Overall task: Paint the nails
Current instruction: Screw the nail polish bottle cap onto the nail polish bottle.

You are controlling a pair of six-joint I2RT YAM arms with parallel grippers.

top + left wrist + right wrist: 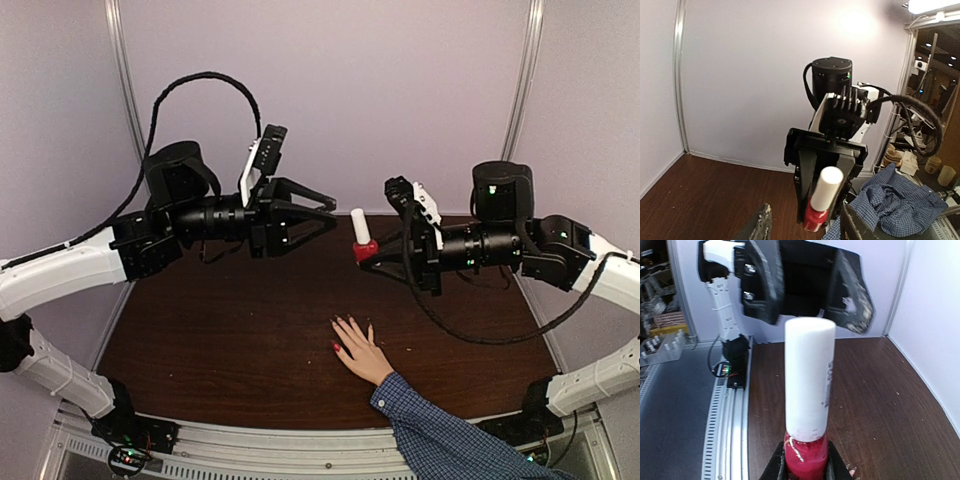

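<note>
A small red polish bottle (364, 249) with a tall white cap (358, 221) hangs upright above the table, my right gripper (372, 257) shut on its red body (806, 459). My left gripper (333, 214) faces it from the left, open, its tips just short of the cap and apart from it. In the left wrist view the bottle (822, 200) shows beyond the open left gripper (807, 212). A light-skinned hand (362, 354) in a blue checked sleeve (440, 435) lies flat on the table below. One of the nails (337, 348) is glossy red; the others are too small to judge.
The dark wooden table (220, 340) has purple walls at the back and both sides. A metal rail (300, 462) runs along the near edge. A checked shirt (897, 200) fills the lower right of the left wrist view.
</note>
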